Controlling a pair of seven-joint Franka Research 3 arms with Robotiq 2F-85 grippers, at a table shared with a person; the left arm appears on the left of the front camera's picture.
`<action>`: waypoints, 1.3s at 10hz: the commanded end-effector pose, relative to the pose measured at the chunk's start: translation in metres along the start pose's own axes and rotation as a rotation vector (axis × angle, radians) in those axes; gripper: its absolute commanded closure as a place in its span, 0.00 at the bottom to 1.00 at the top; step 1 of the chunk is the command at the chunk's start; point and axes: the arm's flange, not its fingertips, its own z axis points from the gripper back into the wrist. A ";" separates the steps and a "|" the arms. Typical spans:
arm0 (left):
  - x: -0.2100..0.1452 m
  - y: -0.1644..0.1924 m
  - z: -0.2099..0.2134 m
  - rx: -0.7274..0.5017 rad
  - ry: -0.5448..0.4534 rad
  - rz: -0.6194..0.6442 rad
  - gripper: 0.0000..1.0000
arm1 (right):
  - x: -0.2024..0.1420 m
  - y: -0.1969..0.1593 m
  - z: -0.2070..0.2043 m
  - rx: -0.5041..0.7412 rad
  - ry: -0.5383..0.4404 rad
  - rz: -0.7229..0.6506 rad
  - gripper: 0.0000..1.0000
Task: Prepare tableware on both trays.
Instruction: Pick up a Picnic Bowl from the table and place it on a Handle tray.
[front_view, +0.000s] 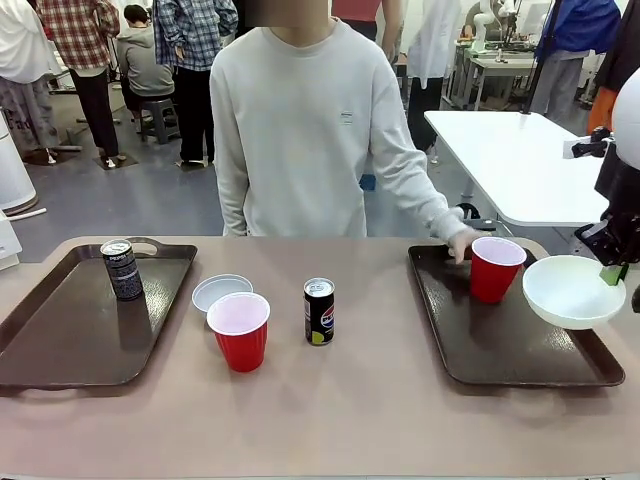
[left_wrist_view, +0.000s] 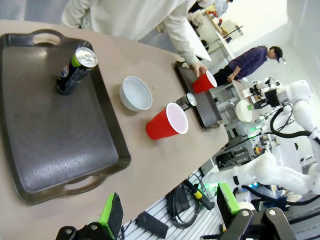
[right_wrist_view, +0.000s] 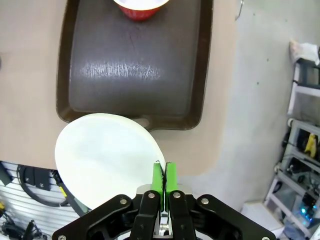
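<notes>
I am looking at my right pincer (right_wrist_view: 163, 172), whose green pads are pressing together on the rim of a white bowl (right_wrist_view: 107, 155). It is gripping that bowl by the edge, and the bowl is spreading out to one side of the pads, open side up. Just beyond the pads the right tray (right_wrist_view: 135, 75) is lying, its nearest rim passing under the bowl's edge; I am unable to tell whether the bowl is touching that rim. Farther out from the pincer, at the tray's far end, a red cup (front_view: 495, 268) is standing upright on the tray, and the person's hand (front_view: 462, 243) is resting at the tray's corner just beside that cup.

My left pincer (left_wrist_view: 169, 207) is hanging with its jaws wide apart and gripping nothing. Ahead of it and well apart, the left tray (left_wrist_view: 45, 135) is lying on the table (left_wrist_view: 165, 165) with a black can (left_wrist_view: 75, 70) standing on it. Beyond the tray's rim from this pincer, a second white bowl (left_wrist_view: 136, 93) is sitting on the bare table, and a second red cup (left_wrist_view: 166, 122) is standing just beside it. A second black can (left_wrist_view: 188, 101) is standing past the cup, between it and the right tray. Both cups are showing white insides
</notes>
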 end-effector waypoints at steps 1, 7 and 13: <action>0.000 0.000 0.001 -0.020 -0.012 -0.020 0.00 | 0.039 -0.002 -0.005 0.045 0.058 -0.057 0.97; 0.000 0.000 0.001 -0.020 -0.012 -0.020 0.00 | 0.103 0.030 -0.083 0.076 0.092 -0.014 0.97; 0.000 0.000 0.001 -0.020 -0.012 -0.020 0.00 | 0.117 0.047 -0.152 0.118 0.117 0.004 0.97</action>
